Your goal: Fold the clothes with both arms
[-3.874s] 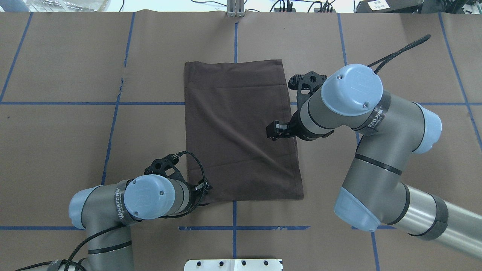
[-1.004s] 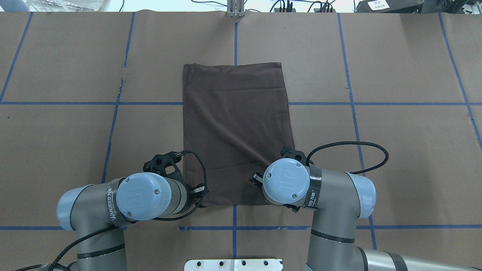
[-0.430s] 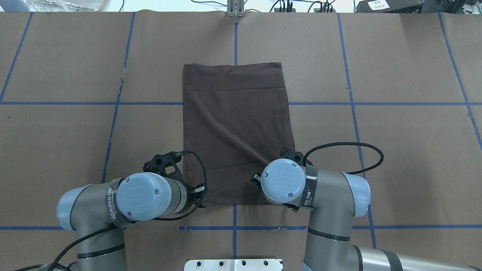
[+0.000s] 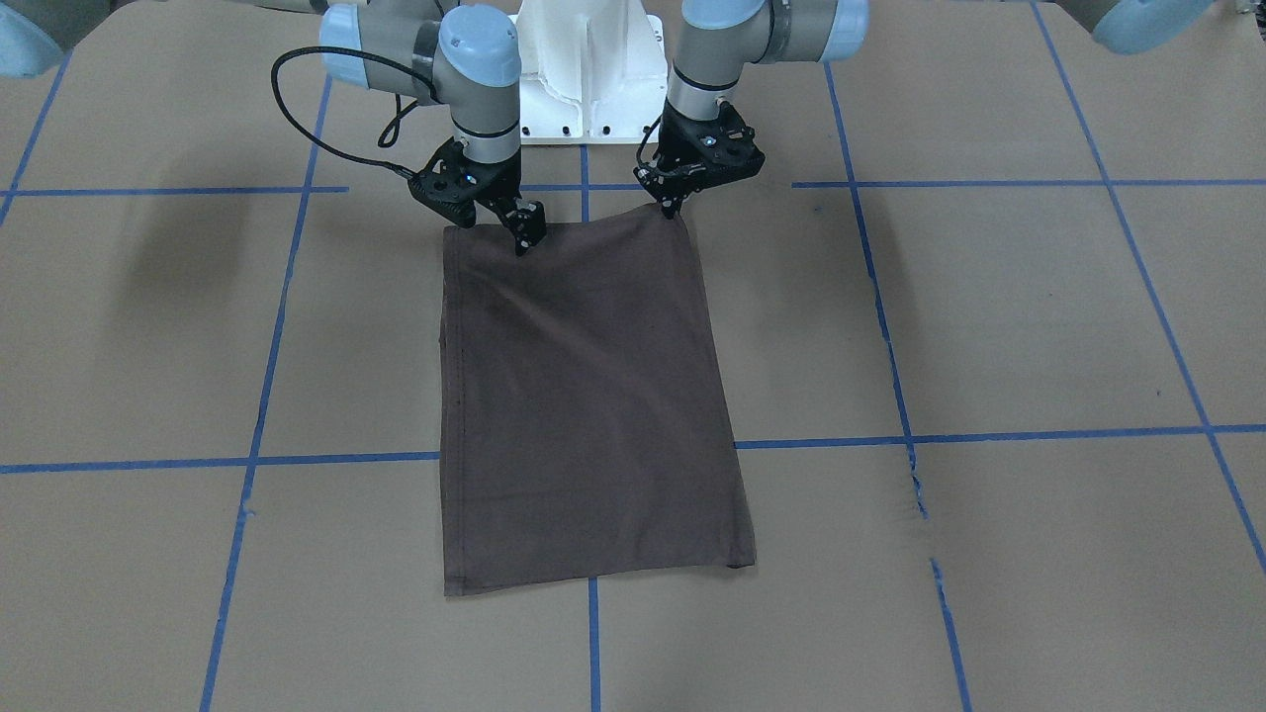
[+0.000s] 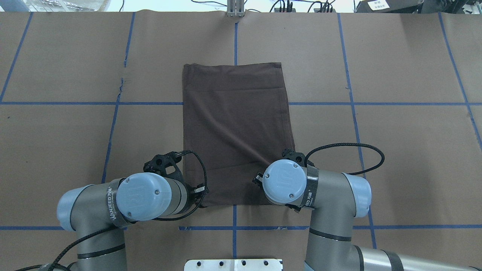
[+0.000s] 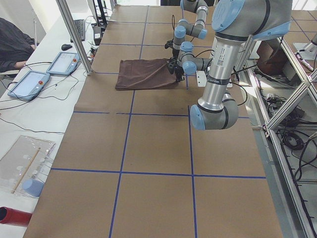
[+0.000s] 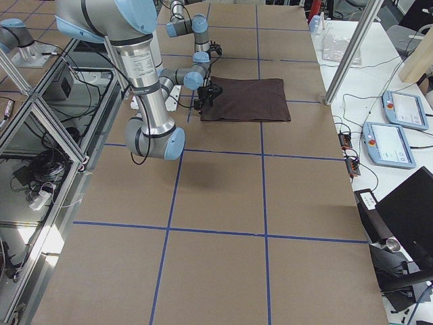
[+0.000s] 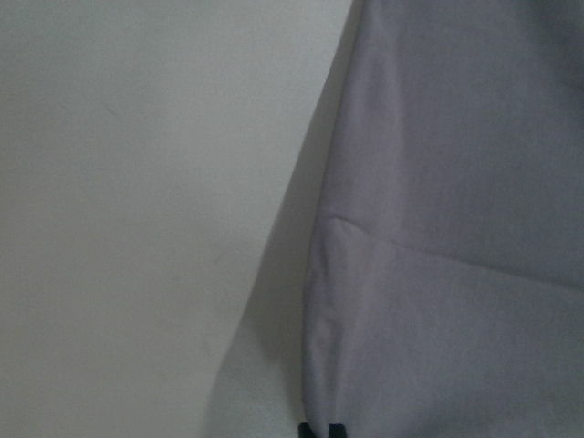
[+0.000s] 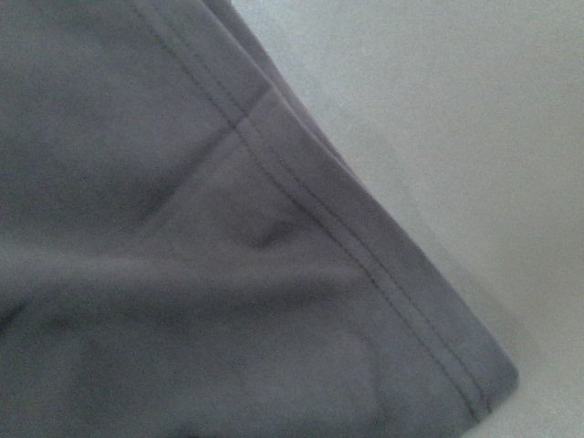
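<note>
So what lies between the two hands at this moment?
Only the T-shirt, its robot-side edge held up at one corner by the left hand; nothing else sits between the left hand and right hand. The front-facing view shows it best.

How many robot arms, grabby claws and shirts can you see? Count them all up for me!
Robot arms: 2, the left arm and the right arm
Grippers: 2, the left gripper and the right gripper
T-shirt: 1
Total: 5
</note>
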`<action>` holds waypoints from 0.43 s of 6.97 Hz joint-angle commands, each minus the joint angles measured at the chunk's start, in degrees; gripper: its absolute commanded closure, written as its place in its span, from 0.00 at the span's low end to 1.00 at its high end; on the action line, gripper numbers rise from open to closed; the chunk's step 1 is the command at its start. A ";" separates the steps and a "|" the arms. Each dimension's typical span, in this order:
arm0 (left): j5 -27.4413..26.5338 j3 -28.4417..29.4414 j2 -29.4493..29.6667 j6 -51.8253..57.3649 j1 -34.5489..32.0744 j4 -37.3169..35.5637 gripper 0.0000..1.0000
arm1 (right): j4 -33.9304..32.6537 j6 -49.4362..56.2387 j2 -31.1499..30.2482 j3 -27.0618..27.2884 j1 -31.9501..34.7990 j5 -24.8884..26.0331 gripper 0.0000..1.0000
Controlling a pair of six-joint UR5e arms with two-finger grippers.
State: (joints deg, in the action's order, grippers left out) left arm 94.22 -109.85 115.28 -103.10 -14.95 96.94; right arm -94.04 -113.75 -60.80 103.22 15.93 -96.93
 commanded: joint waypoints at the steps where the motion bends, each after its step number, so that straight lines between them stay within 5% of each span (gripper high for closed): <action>1: 0.00 -0.02 0.03 0.00 0.00 0.00 1.00 | 0.00 0.02 -0.19 -0.39 -0.55 0.07 0.00; 3: 0.00 -0.02 -0.06 0.00 0.00 0.00 1.00 | 0.00 0.11 -0.02 -1.00 -0.72 0.07 0.00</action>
State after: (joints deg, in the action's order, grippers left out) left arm 94.22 -109.86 115.30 -103.10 -14.94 96.94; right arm -94.04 -113.67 -60.95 102.65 15.34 -96.86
